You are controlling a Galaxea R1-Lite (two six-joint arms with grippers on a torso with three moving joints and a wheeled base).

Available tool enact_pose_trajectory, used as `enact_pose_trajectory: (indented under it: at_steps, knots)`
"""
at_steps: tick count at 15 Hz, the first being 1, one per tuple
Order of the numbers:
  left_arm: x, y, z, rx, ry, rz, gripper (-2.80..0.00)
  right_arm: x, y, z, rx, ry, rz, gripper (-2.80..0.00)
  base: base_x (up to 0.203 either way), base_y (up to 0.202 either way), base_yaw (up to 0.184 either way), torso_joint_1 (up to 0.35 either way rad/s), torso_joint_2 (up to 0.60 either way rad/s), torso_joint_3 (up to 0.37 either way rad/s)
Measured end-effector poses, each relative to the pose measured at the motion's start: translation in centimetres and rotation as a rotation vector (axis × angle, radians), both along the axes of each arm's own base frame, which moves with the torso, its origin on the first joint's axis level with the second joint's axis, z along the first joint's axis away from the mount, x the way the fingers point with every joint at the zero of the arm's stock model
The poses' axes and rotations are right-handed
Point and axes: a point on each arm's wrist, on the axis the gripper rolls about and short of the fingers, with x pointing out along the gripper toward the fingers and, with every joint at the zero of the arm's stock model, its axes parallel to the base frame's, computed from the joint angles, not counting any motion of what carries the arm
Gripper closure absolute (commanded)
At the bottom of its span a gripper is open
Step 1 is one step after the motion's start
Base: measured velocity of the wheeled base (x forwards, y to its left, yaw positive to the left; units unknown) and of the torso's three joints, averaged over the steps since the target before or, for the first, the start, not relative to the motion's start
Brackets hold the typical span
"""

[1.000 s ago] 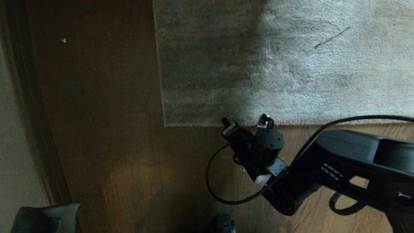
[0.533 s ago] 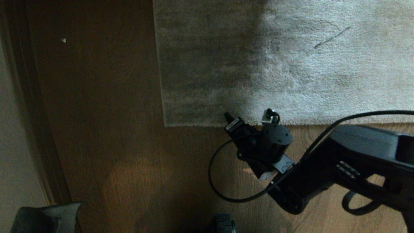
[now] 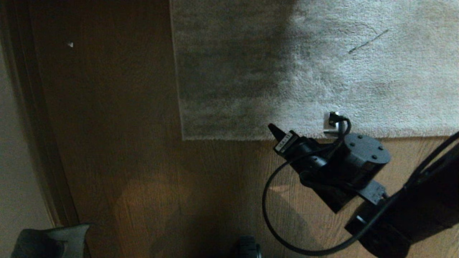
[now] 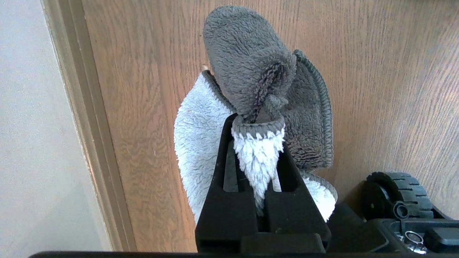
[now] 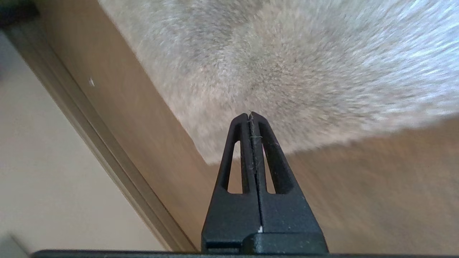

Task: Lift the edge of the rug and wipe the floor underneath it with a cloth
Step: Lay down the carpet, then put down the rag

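- Head view: over the last second the right gripper (image 3: 274, 129) has swung rightward along the rug edge (image 3: 229, 137) and risen closer to the camera, its tip now just over the hem instead of at the hem further left. The rug (image 3: 322, 71) lies as flat as before, so I judge the lift is not yet made and the arm is repositioning.
- Head view, room: bare floor (image 3: 118, 143) lies left of the rug's corner and in front of the hem; a baseboard (image 3: 32, 125) closes the far left. A corner of the cloth (image 3: 53, 240) shows at lower left.
- Left wrist view: the left gripper (image 4: 258, 143) is clamped on the cloth (image 4: 251, 71), which hangs bunched above the floor beside the baseboard, with the robot's wheel (image 4: 398, 193) near.
- Right wrist view: the right gripper's jaws are pressed together, empty, aimed at the pile near the rug's corner; floor lies open on both sides of that corner.
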Motion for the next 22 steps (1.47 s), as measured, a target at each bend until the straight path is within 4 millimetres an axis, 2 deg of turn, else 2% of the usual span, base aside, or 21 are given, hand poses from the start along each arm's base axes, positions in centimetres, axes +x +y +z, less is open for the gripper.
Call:
enact_pose_trajectory:
  at_steps: [4,8,13,15,20,22]
  knots:
    - [0.0,0.0,0.0,0.0,0.0,0.001,0.0,-3.9,-3.6,1.1,-0.125,-0.047,-0.032,0.0,0.0,0.0,0.0,0.0,0.0,0.0]
    - [0.0,0.0,0.0,0.0,0.0,0.001,0.0,-6.5,-8.2,0.8,-0.282,-0.076,-0.143,0.0,0.0,0.0,0.0,0.0,0.0,0.0]
    - [0.0,0.0,0.0,0.0,0.0,0.002,0.0,-11.1,-12.0,0.2,-0.423,-0.112,-0.224,0.0,0.0,0.0,0.0,0.0,0.0,0.0]
    - [0.0,0.0,0.0,0.0,0.0,0.001,0.0,-11.6,-13.2,0.0,-0.458,-0.099,-0.322,0.0,0.0,0.0,0.0,0.0,0.0,0.0]
    - [0.0,0.0,0.0,0.0,0.0,0.001,0.0,-10.8,-16.7,0.2,-0.543,-0.074,-0.584,0.0,0.0,0.0,0.0,0.0,0.0,0.0]
    - [0.0,0.0,0.0,0.0,0.0,0.001,0.0,-11.1,-18.1,0.7,-0.541,-0.08,-0.685,0.0,0.0,0.0,0.0,0.0,0.0,0.0]
